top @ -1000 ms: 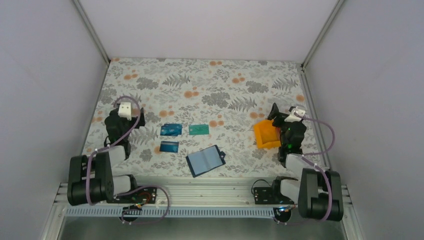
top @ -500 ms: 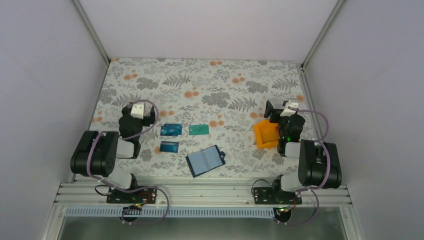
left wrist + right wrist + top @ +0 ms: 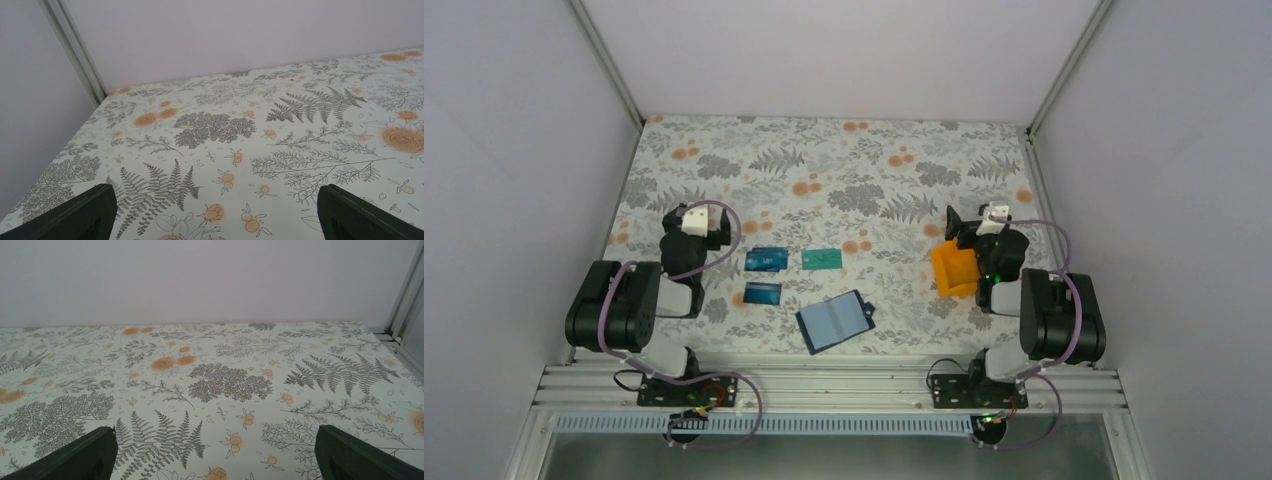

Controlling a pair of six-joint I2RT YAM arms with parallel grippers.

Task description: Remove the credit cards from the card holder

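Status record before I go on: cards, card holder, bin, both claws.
cards out: four in view, two overlapping blue cards, teal card, third blue card
red card: not seen
card holder: lying open, lighter inside up, nearer the arms than the cards, touching none
orange bin: right side, next to the right arm; contents unclear
left claw: open, empty
right claw: open, empty
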